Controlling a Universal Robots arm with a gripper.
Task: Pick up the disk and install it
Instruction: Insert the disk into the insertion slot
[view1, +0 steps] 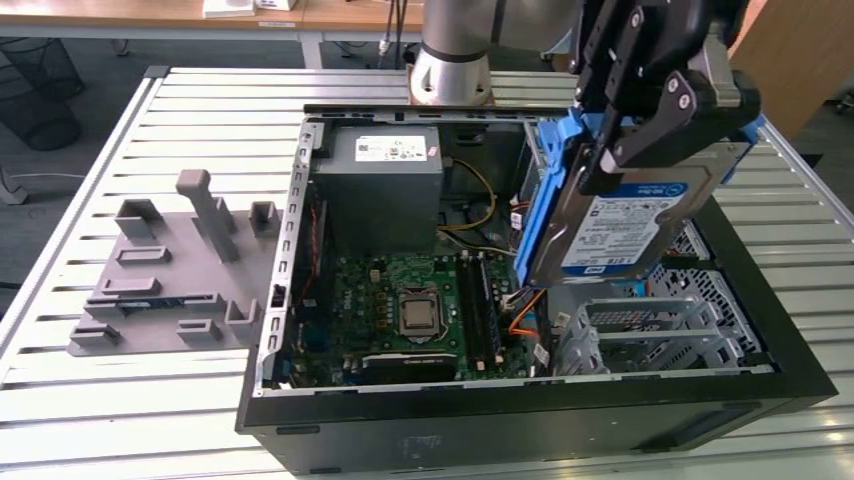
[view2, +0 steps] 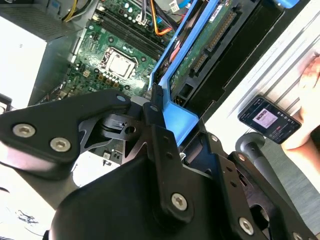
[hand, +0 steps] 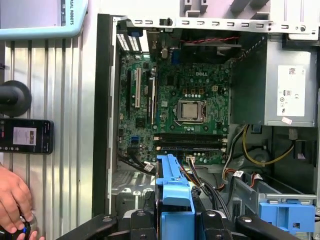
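Blue-framed silver disk (view1: 621, 215) is clamped on edge in the end effector (view1: 638, 150) and hangs tilted over the open computer case (view1: 534, 425). In the exterior view it sits at two o'clock from the motherboard (view1: 407, 300), above the drive cage (view1: 654, 335). Power supply (view1: 380, 180) lies at twelve o'clock. The case stands on the slatted desk (view1: 120, 400).
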